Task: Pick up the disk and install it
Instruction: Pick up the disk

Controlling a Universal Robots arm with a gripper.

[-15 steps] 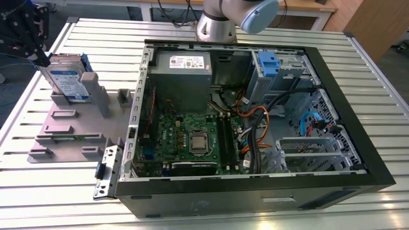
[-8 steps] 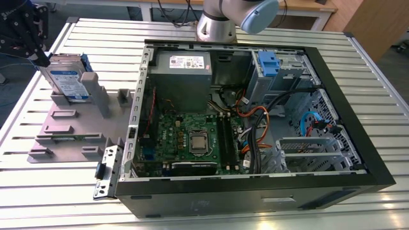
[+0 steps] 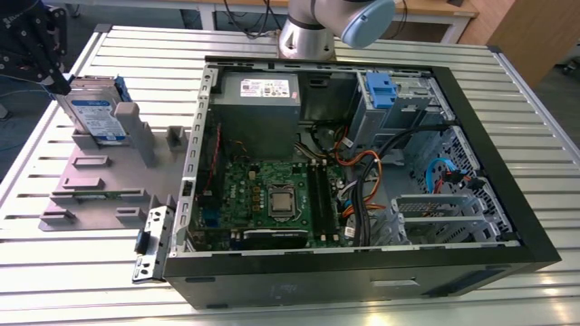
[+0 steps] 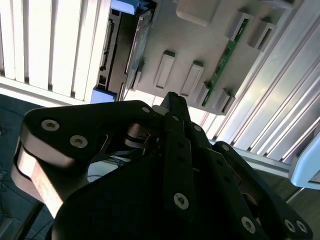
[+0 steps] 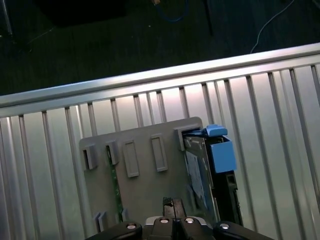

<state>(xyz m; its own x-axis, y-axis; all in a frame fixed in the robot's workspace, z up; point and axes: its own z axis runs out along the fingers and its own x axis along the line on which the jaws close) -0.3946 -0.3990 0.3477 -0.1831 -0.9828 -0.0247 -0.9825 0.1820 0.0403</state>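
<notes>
one disk stands on edge in a slot of the grey fixture plate. the plate lies on the slatted bench at the exterior view's left, beside the open computer case. handling, as judged: rigid metal body, fairly heavy for its size, shock-sensitive. take hold across the two flat faces near the upper edge, not on the blue carrier rails, which may flex. the gripper hangs tip-down just beside the disk's upper edge, jaws together and clamped on nothing. the arm reaches over the bench's far left corner.
</notes>
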